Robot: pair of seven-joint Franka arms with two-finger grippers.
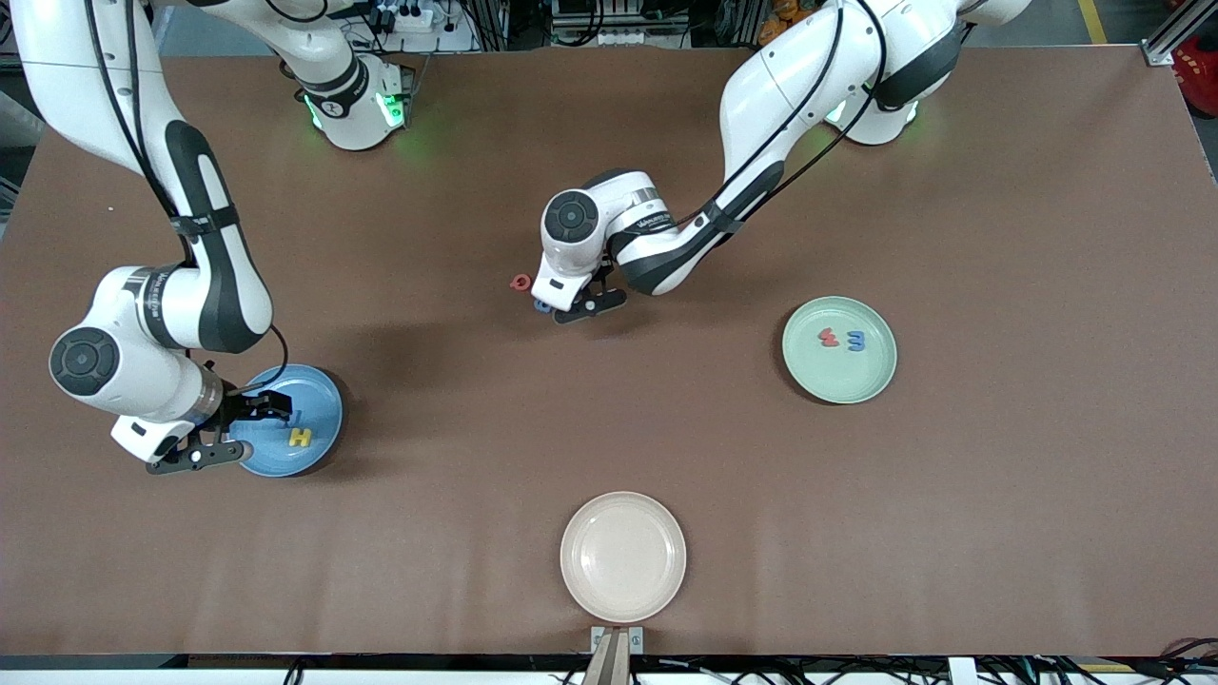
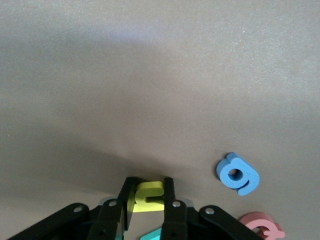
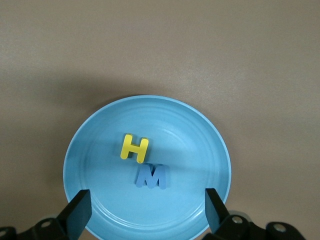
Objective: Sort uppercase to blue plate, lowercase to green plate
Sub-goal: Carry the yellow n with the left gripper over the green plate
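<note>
My left gripper (image 1: pixel 572 308) is low over the middle of the table, shut on the yellow lowercase h (image 2: pixel 148 196). Beside it lie the blue g (image 2: pixel 238 174), the red Q (image 1: pixel 520 282) and a teal letter (image 2: pixel 152 234) that is partly hidden under the fingers. The blue plate (image 1: pixel 319 395) holds the yellow H (image 3: pixel 134 148) and the blue M (image 3: pixel 152 176). My right gripper (image 3: pixel 146 200) hangs open over this plate with nothing between its fingers. The green plate (image 1: pixel 837 381) holds the red w (image 1: pixel 829 337) and the blue m (image 1: pixel 856 340).
A cream plate (image 1: pixel 622 557) with nothing in it sits near the table's front edge, nearer the front camera than the loose letters. The brown table (image 1: pixel 999 476) stretches between the plates.
</note>
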